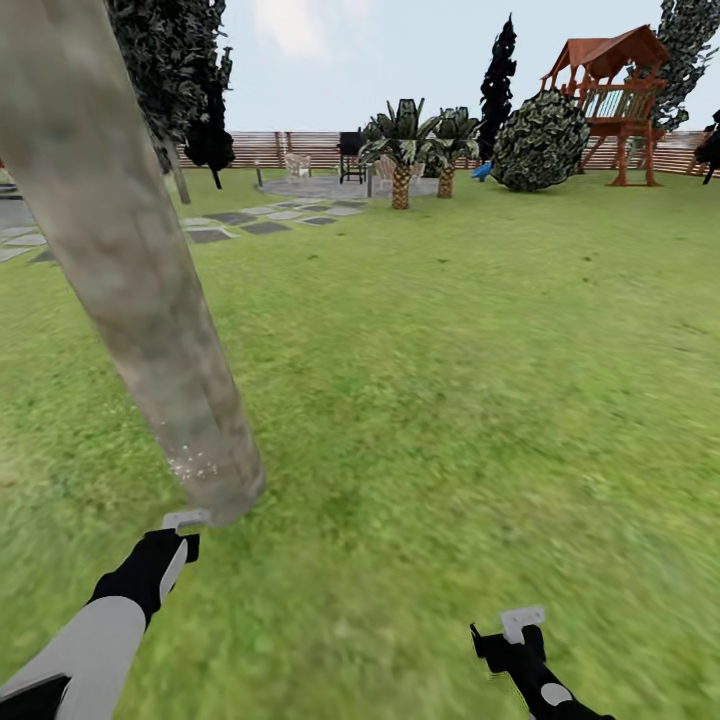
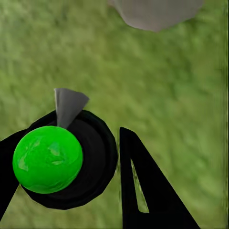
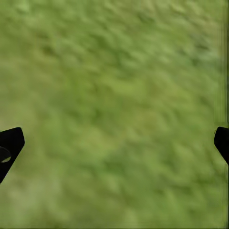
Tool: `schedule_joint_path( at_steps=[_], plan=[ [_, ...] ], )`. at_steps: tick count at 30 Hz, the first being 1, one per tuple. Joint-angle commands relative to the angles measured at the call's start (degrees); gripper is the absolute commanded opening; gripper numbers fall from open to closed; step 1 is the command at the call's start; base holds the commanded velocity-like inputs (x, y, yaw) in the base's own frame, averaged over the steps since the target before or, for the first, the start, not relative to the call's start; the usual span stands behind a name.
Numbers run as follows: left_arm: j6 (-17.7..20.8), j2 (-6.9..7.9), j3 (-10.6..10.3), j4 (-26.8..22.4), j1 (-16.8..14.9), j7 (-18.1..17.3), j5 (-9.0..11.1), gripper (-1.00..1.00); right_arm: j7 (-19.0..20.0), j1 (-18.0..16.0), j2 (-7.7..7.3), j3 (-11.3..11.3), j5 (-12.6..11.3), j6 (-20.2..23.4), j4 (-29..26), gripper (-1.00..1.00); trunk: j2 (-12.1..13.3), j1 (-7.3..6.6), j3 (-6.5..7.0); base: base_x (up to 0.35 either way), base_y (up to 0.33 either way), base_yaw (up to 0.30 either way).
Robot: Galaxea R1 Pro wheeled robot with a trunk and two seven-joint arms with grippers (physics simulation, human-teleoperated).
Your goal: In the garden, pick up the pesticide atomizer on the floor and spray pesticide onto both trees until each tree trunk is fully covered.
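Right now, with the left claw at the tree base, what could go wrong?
1. White pesticide specks show on just a small patch low on the tree trunk; most bark looks bare, so coverage may fall short.
2. The left claw holds the atomizer close to the trunk; a swing could bump it.
3. The right claw hangs open over grass.

Outdoor setting under a pale, lightly clouded sky (image 1: 330, 50). Green grass lawn (image 1: 480, 360) extends to a brown slatted wooden fence (image 1: 300, 148). Grey paving slabs (image 1: 262, 218) lie at far left; two short palms (image 1: 402, 150), a rounded shrub (image 1: 540, 142) and a red-brown wooden play tower (image 1: 618, 100) stand beyond.
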Motion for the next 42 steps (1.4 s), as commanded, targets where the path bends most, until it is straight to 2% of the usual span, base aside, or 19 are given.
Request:
schedule_joint_path(
  at_steps=[1, 5, 9, 12, 17, 22, 42],
  plan=[
    [0.31, -0.07, 0.21, -0.07, -0.03, -0.16, -0.59, -1.0, -0.13, -0.03, -0.02, 0.51, -0.59, -0.15, 0.02, 1.0, -0.02, 0.01, -0.05, 0.2, -0.212, 0.001],
    [0.24, 0.03, 0.52, 0.01, 0.25, -0.1, -0.54, -1.0, -0.13, -0.03, -0.13, 0.46, -0.59, -0.15, 0.02, 1.0, -0.02, 0.01, -0.05, 0.218, -0.195, 0.0],
    [-0.51, 0.57, 0.95, 1.34, 4.74, 0.01, -0.38, -1.0, -0.13, -0.03, -0.11, 0.5, -0.59, -0.15, 0.02, 1.0, -0.02, 0.01, -0.05, 0.115, -0.08, 0.0],
    [-0.63, 0.33, 0.86, 1.56, 5.67, -0.08, -0.2, -1.0, -0.13, -0.03, -0.1, 0.51, -0.59, -0.15, 0.02, 1.0, -0.02, 0.01, -0.05, 0.038, -0.006, 0.0],
    [-0.71, 0.26, 1.03, 1.13, 5.85, -0.08, 0.06, -1.0, -0.13, -0.03, -0.07, 0.51, -0.59, -0.15, 0.02, 1.0, -0.02, 0.01, -0.05, 0.3, 0.0, 0.032],
    [-0.79, -0.07, 1.12, 0.51, 5.7, -0.02, 0.15, -1.0, -0.13, -0.03, -0.04, 0.51, -0.59, -0.15, 0.02, 1.0, -0.02, 0.01, -0.05, 0.326, -0.016, 0.244],
    [-0.79, -0.16, 1.1, 0.4, 5.68, 0.01, 0.13, -1.0, -0.13, -0.03, -0.02, 0.51, -0.59, -0.15, 0.02, 1.0, -0.02, 0.01, -0.05, 0.135, -0.243, 0.029]
  ],
)
